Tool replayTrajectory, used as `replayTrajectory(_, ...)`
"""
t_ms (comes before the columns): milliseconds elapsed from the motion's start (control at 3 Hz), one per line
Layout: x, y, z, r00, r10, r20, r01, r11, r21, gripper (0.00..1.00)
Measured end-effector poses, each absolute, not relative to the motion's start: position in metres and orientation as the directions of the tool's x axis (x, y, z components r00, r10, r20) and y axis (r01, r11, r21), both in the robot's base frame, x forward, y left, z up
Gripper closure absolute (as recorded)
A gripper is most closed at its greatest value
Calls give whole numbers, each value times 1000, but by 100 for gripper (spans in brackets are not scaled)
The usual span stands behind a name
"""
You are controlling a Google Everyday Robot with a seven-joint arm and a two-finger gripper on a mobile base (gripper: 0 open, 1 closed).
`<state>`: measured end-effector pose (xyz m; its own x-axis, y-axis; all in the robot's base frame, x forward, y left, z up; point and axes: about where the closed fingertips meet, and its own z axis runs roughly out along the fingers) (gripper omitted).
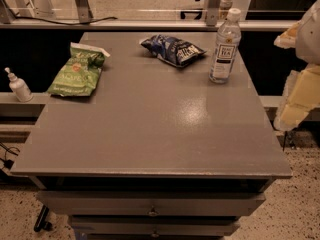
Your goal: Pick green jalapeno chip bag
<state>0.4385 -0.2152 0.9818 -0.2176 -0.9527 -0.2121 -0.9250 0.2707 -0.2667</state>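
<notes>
**A:** Closest thing is the worktop right edge. Anything grabbed yet?

**B:** Nope. The tool hangs at 3 o'clock, and it's fully open. The green jalapeno chip bag lies untouched at 10 o'clock, so I'd say the whole pick is left.

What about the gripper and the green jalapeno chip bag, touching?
Apart. The camera view shows the gripper at the right edge, across the table from the green jalapeno chip bag.

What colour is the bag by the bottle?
The bag is dark blue with white print, camera view. The gripper sits at the picture's right edge.
</notes>
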Motion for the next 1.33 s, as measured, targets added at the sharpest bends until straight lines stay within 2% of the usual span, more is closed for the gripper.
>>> replayTrajectory(333,439,-215,982,-218,-953,-213,-925,271,-267,0)
replayTrajectory(667,448,-206,971,-206,-941,-268,-932,272,-239,0)
replayTrajectory(1333,488,-115,925,-123,-873,-472,-950,241,-199,0)
